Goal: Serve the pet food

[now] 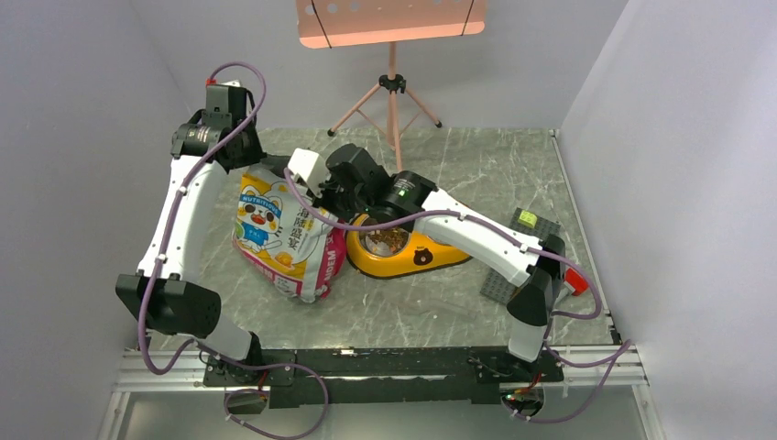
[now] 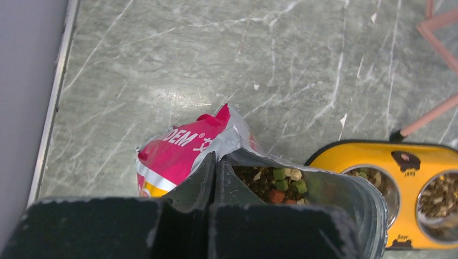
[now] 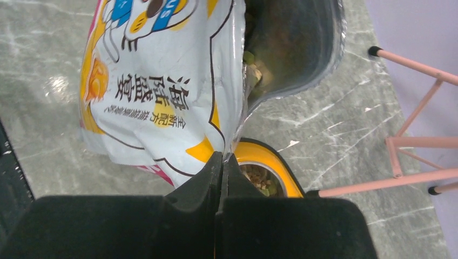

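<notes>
- Right, your left claw (image 2: 215,159) is clamped flat. Its fingers (image 2: 202,178) are pressed together with no gap showing, and the silvery rim of the bag (image 2: 178,151) is pinched between them at one corner of the mouth.
- Over on the other side, your right claw (image 3: 222,157) is squeezed just as tight. Its two tips meet on the bag's thin side edge, right where the white printed face ends.
- Between your two grips the bag's mouth gapes open, and the left wrist view looks straight down into the grey foil lining.
- Now the pet food (image 2: 275,183): it sits inside that open mouth, dark brown bits with green, orange and pale pieces mixed in, close beside your left fingertips.
- More kibble lies in the yellow feeder (image 2: 367,154), just beyond the bag's mouth. Both steel bowls (image 2: 394,199) have food in them, though the bag's lip hides part of the nearer one.
- From your right wrist, the feeder's yellow rim curves just behind the fingertips, with kibble visible in the bowl there.
- From above, the bag sits left of centre on the marbled table (image 1: 412,312), cartoon face toward the arm bases and magenta band at its foot.
- The feeder is just beside the bag's lower corner; you can't tell whether they touch.
- Lastly, a pink stand (image 1: 392,92) rises at the table's far edge, well apart from both claws.
</notes>
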`<state>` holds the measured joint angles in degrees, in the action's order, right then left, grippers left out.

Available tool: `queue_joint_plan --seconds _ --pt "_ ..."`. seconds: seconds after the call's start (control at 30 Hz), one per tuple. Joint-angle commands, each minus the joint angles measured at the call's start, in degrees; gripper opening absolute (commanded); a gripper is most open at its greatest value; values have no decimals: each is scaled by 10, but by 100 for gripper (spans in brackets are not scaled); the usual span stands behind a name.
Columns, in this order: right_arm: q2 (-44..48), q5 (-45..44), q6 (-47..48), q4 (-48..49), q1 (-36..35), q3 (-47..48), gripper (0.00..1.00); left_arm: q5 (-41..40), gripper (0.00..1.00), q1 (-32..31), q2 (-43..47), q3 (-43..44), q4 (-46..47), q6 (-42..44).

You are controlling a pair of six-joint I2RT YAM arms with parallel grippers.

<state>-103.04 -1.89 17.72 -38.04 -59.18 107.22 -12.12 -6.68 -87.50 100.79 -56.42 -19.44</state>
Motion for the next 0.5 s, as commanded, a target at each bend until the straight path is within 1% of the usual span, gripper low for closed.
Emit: queue_joint_plan --seconds 0.0,0.03,0.13,0.23,0.3,0.4,0.47 --pt "73 -77 2 72 33 39 0 -125 0 25 41 44 65 -100" --pt "75 -83 4 74 38 35 0 -133 0 27 57 37 91 -124" --pt "82 -93 13 70 41 34 0 -145 0 31 99 20 115 -186" --pt "97 -40 -5 60 38 23 0 -132 0 35 128 20 74 -246" --pt "105 7 -21 45 17 16 0 -108 0 41 157 0 26 -302" --pt "117 3 -16 27 -40 -8 0 -73 1 56 211 -58 -18 -337" --pt "126 3 -15 13 -69 -21 0 -62 20 65 252 -88 -29 -327"
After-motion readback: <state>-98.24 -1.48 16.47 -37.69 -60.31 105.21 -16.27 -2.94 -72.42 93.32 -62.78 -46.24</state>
